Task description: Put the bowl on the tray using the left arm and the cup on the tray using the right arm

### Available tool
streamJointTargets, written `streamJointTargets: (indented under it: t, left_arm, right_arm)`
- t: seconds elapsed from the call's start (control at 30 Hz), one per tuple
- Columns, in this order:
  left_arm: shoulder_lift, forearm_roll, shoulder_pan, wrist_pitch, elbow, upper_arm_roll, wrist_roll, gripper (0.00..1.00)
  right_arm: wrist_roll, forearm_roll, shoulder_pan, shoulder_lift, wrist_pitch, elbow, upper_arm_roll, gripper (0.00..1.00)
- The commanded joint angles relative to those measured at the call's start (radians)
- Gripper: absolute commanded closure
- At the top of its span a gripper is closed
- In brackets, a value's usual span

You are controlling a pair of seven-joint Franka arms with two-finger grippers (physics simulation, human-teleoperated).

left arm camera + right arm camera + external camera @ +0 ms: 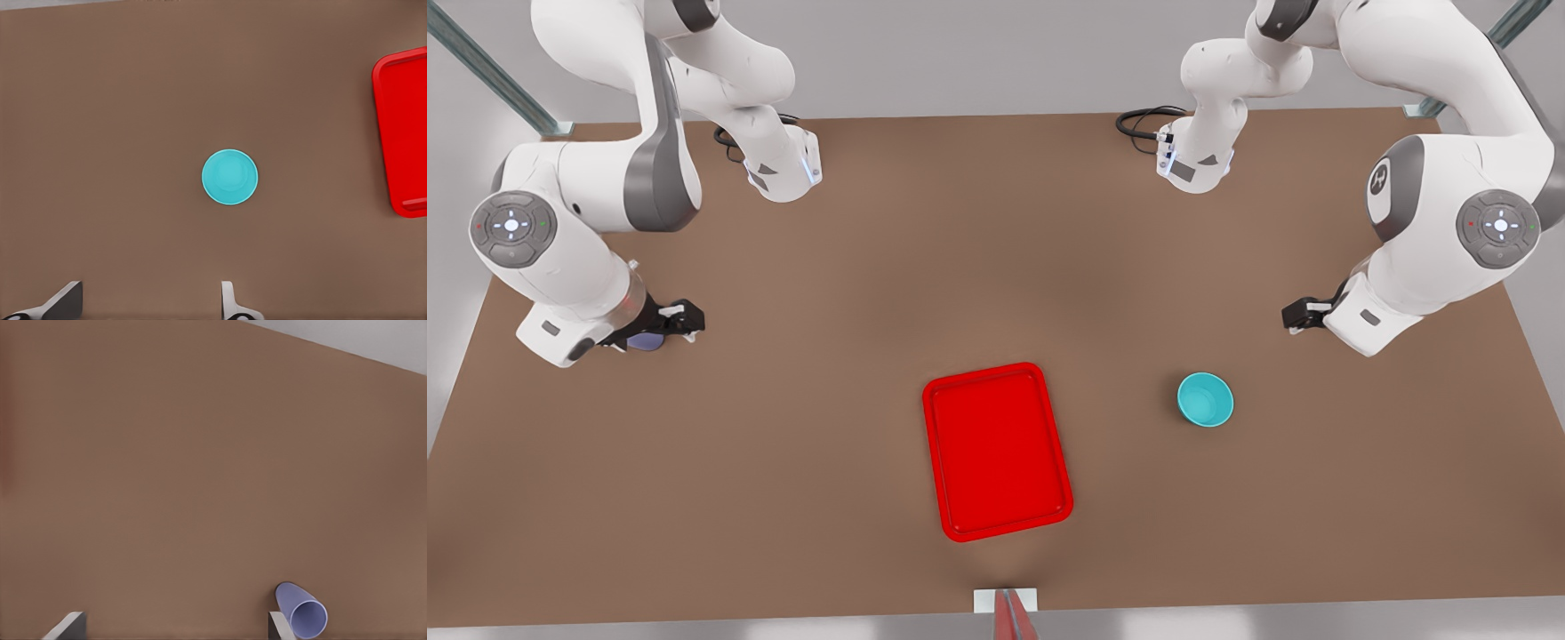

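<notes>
**A:** Where do the task's things sit?

**B:** The red tray (997, 451) lies flat on the brown surface (836, 293), near its front edge and about midway across. The turquoise bowl (1205, 399) stands upright on the surface to the front view's right of the tray, apart from it. The lavender cup (303, 612) is on the surface too; in the right wrist view its open mouth faces the camera, just beside one finger.

**A:** And the arms?

**B:** The left gripper (1303, 316) hangs at the front view's right, above the surface and behind the bowl, not touching it. Its wrist view looks down on the bowl (229, 177), with the tray's (402, 130) edge off to one side; its fingers (230, 303) are spread, released, nothing between them.

**A:** The other one?

**B:** The right gripper (669, 322) is at the front view's left, low over the cup (646, 340), which peeks out beneath it. Its fingers (277, 625) stand wide apart, grasping nothing.
</notes>
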Motion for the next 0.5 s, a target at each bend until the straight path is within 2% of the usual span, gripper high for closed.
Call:
streamJointTargets:
  t: [0.0,0.2,0.33,0.37,0.47]
  left_arm:
    - [0.000,0.000,0.000,-0.002,0.000,-0.002,0.000,0.00]
    - [0.008,0.000,-0.003,-0.009,0.003,-0.022,-0.002,0.00]
    - [0.156,0.045,-0.105,0.005,0.202,-0.031,-0.080,0.00]
    - [0.195,0.046,-0.160,0.069,0.218,0.012,-0.083,0.00]
    - [0.231,0.045,-0.172,0.101,0.213,0.010,-0.153,0.00]
  right_arm:
    - [0.000,0.000,0.001,0.000,0.000,0.000,0.001,0.00]
    - [0.000,0.000,0.005,0.003,0.003,0.000,0.001,0.00]
    - [0.000,0.000,0.008,0.004,0.003,0.000,0.001,0.00]
    - [0.000,0.000,0.010,0.004,0.003,0.000,0.001,0.00]
    - [0.000,0.000,0.011,0.006,0.005,0.000,0.001,0.00]
